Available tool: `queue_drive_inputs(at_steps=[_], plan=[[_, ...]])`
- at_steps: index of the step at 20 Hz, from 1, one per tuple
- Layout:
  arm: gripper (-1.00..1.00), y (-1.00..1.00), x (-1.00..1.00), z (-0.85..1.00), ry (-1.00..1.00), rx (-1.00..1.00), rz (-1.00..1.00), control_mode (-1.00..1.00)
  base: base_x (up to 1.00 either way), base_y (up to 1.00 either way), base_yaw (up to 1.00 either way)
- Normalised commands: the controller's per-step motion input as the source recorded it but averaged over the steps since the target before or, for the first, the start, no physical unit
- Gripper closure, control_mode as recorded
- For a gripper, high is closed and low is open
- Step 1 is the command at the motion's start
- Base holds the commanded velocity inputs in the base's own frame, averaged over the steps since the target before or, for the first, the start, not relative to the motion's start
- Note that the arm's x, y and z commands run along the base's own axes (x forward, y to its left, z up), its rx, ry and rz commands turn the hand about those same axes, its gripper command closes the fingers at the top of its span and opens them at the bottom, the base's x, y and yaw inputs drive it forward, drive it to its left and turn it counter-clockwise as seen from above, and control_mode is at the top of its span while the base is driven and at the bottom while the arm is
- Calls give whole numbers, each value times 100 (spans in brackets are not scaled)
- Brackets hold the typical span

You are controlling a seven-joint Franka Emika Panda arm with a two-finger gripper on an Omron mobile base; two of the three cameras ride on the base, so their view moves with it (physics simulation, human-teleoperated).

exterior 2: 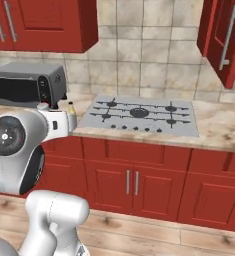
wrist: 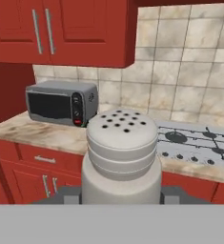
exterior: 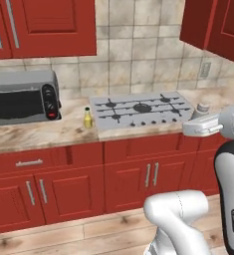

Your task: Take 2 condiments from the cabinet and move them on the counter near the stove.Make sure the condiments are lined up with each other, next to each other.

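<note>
Here, gripper (wrist: 120, 200) closed on shaker (wrist: 121, 157), held in open air before the counter (exterior: 44, 132) edge, bottle (exterior: 88, 118) upright just left of stove (exterior: 141, 110), near toaster oven (exterior: 21, 97).

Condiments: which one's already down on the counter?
The yellow bottle, standing upright on the counter just left of the stove. The grey-white shaker sits between the gripper's fingers, off the counter.

A: Illumination? 
B: Even, bright and diffuse; no single source is evident. The stove (exterior: 142, 110) shows no glare.

A: Shadows and sharpness? 
B: Faint shading beneath the toaster oven (exterior: 22, 96), toward 6 o'clock. Rendering coarse, edges slightly soft.
</note>
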Motion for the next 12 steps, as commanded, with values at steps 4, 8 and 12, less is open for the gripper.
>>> queue_drive_inputs(at_steps=[4, 8, 12], plan=[[100, 0, 0, 0, 0, 0, 0, 100, 1, 86, 3], [100, 0, 0, 0, 0, 0, 0, 100, 3, 91, 2], [100, 0, 0, 0, 0, 0, 0, 100, 22, 74, 2]])
